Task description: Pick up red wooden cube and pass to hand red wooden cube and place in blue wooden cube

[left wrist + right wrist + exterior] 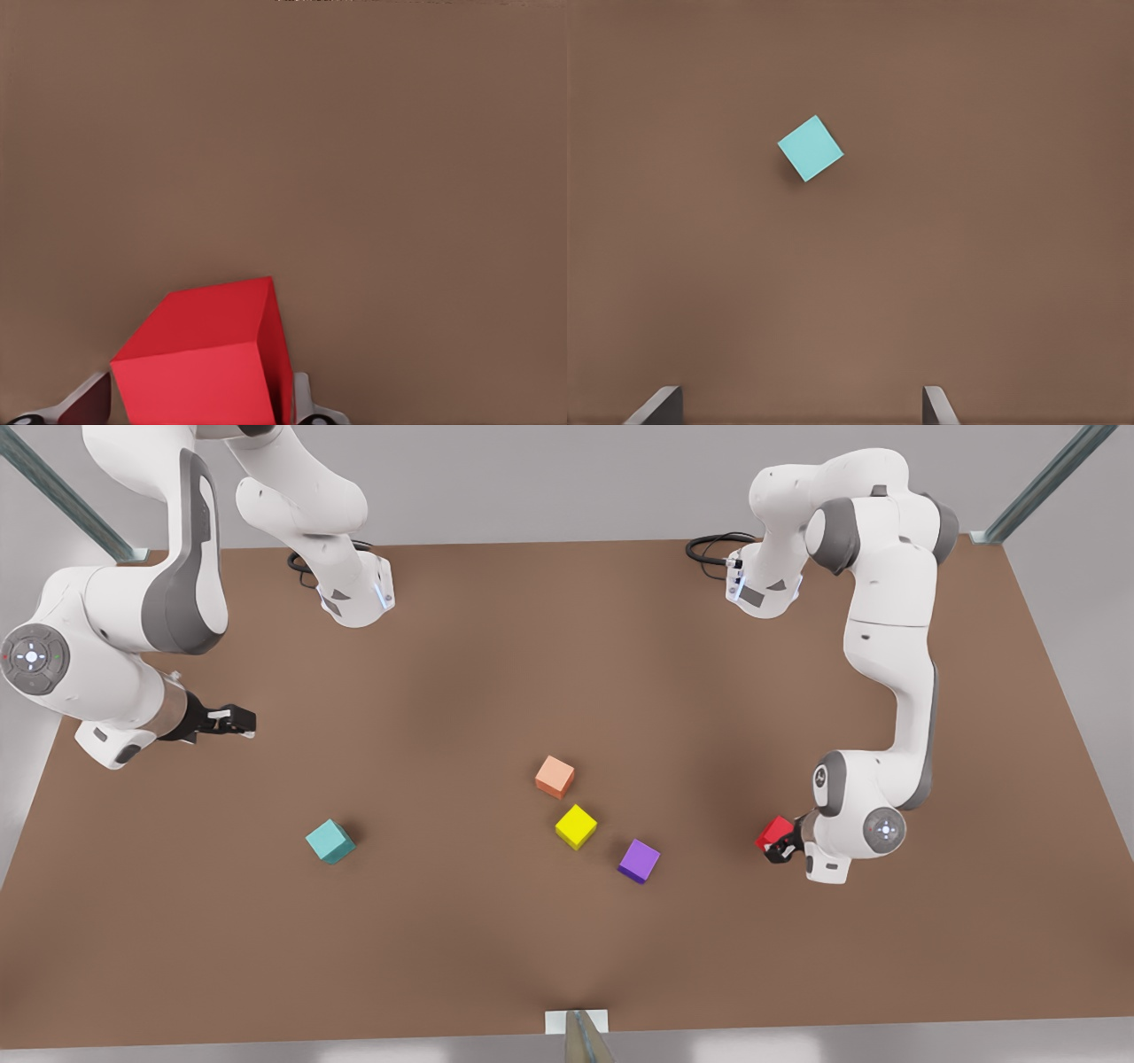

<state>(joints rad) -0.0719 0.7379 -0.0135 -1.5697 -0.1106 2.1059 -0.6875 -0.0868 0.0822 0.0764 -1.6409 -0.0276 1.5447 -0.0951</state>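
- Front view: the left gripper (781, 849), at the front view's right, has its fingers clamped on the red wooden cube (774, 832). The right gripper (237, 720) waits well apart across the table (496, 655), nearer the blue wooden cube (330, 841).
- Left wrist view: the red wooden cube (205, 357) sits between the fingers (304, 400).
- Right wrist view: fingers (937, 407) apart, empty; the blue wooden cube (810, 148) lies ahead of them.

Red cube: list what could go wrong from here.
1. The left gripper holds the red cube at a tilt in the left wrist view; it may twist or slip during the pass.
2. The right gripper waits open, far across the table, so the handover needs a long carry.
3. The purple cube and yellow cube lie between the red cube and the blue cube; a low carry could knock them.
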